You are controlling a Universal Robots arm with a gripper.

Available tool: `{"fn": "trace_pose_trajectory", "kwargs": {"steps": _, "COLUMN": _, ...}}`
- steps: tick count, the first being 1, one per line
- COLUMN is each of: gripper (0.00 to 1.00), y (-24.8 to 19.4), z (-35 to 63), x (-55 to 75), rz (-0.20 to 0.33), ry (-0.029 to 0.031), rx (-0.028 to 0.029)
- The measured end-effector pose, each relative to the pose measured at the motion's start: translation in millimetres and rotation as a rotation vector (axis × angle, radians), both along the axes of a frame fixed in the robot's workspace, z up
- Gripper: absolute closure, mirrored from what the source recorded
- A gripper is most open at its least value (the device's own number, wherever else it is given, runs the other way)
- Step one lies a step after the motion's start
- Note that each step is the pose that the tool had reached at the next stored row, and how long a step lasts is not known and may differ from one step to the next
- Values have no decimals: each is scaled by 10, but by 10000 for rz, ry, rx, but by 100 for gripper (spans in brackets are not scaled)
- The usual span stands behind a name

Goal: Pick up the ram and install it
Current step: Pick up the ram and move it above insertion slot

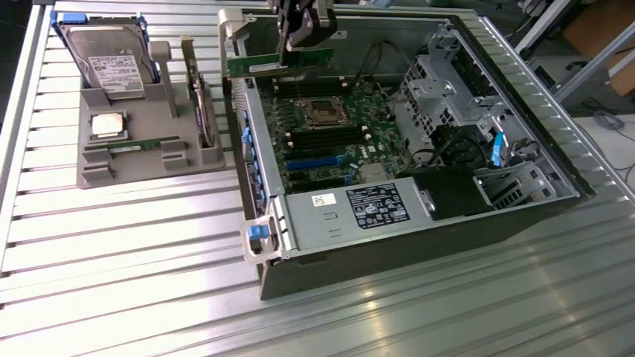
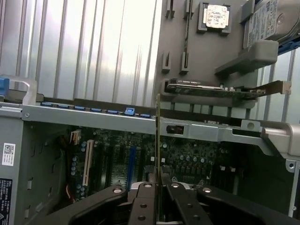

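The black gripper [image 1: 297, 53] is clenched on the ram [image 1: 273, 65], a long, thin green circuit-board stick with black chips. Its 2 fingers pinch the upper edge, so the stick hangs lengthwise beneath the tool above the open grey metal computer case [image 1: 397, 256], near 1 wall. In the wrist view the gripper [image 2: 159, 192] shows the ram [image 2: 158, 140] edge-on, running straight out from between the fingers. The green motherboard [image 1: 343, 152] lies below the tool, and its black memory slots [image 1: 317, 140] sit lower and off to 1 side of the fingertips. The grip looks centred, near the middle of the stick. To do this step well, I judge the stick should stay upright and parallel to a slot, clear of the case wall, and be pressed evenly along its length.
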State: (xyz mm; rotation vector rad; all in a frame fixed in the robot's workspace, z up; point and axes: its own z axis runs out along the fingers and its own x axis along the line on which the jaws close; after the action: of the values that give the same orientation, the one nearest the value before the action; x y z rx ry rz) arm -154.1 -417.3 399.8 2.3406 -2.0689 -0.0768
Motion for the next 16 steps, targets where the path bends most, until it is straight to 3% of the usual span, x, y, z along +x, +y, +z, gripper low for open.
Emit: {"fn": "trace_pose_trajectory", "kwargs": {"steps": 16, "gripper": 86, "y": 0, "z": 0, "x": 280, "rz": 0, "ry": 0, "rx": -45}}
